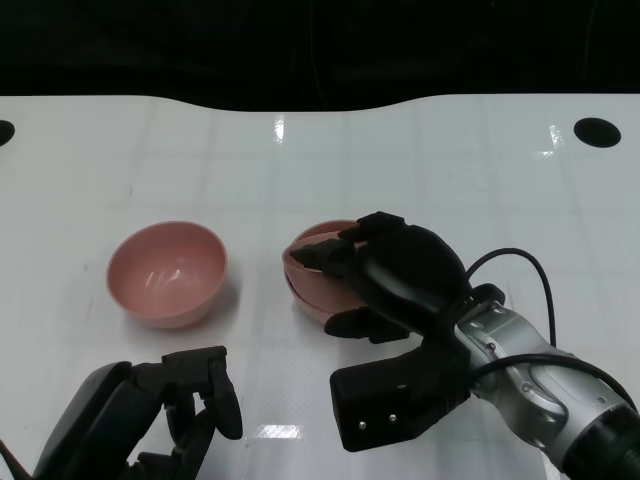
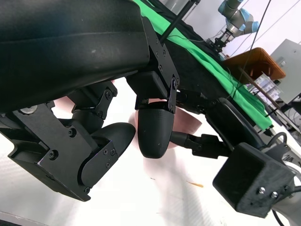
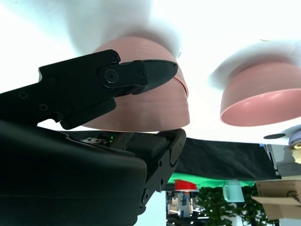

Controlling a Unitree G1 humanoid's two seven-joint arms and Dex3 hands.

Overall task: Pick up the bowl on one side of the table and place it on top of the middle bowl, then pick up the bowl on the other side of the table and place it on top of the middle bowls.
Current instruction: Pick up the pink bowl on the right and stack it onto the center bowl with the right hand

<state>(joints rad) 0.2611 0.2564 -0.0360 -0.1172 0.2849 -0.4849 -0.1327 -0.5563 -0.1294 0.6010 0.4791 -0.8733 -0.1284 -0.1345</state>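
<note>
Two pink bowls sit nested at the table's middle: the upper bowl lies a little tilted in the lower bowl. My right hand reaches over them from the right and is letting go of the upper bowl at its near rim, one finger along the outer wall. The right wrist view shows the nested pair with a seam between them. A third pink bowl stands alone on the left. My left hand hovers near the front edge below that bowl, fingers loosely bent and holding nothing.
The white table has a dark hole at the far right and another at the far left edge. A black cable loops off my right wrist. Beyond the table's back edge lies a dark backdrop.
</note>
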